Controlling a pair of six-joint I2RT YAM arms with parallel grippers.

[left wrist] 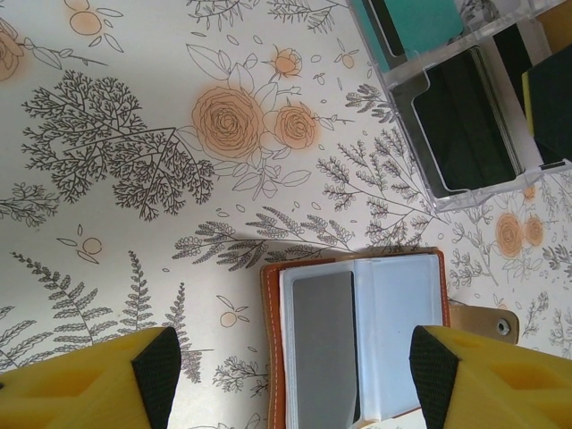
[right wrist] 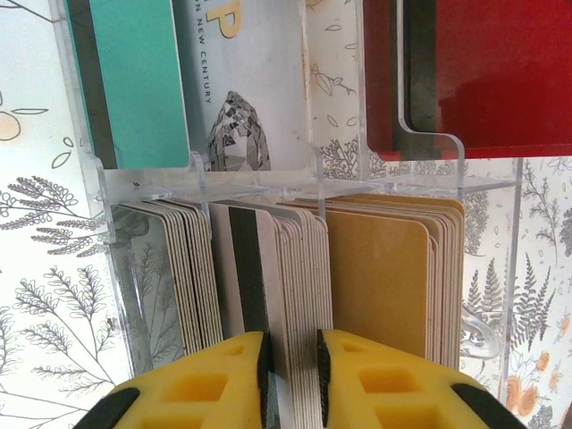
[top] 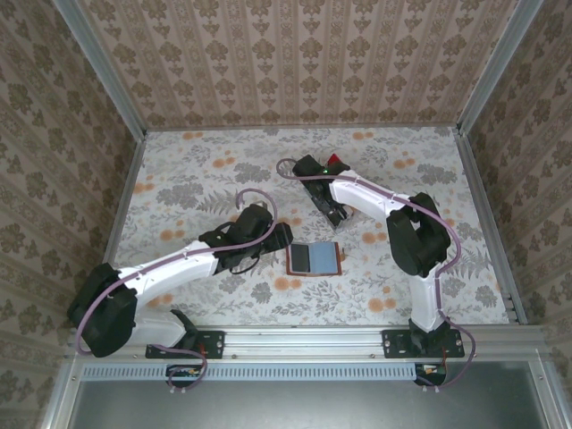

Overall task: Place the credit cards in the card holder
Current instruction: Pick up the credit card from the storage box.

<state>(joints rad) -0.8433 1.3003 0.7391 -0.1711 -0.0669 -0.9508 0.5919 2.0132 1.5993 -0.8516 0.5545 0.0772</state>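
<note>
The card holder (top: 314, 258) lies open on the flowered table, brown-edged, with a grey card (left wrist: 323, 349) in its left pocket and a pale blue pocket on the right. My left gripper (left wrist: 295, 375) hovers just above the card holder (left wrist: 357, 331), open, its yellow fingers wide apart and holding nothing. My right gripper (right wrist: 290, 375) is at the clear rack (right wrist: 268, 183), its pads straddling the edges of several credit cards (right wrist: 299, 295) in the middle stack. The left pad touches a card with a black stripe (right wrist: 246, 277). Whether the pads press the cards is unclear.
The clear slotted rack (top: 313, 179) stands behind the holder with teal (right wrist: 138, 80), red (right wrist: 500, 71) and tan (right wrist: 380, 277) pieces and more card stacks. Patterned walls close the table on three sides.
</note>
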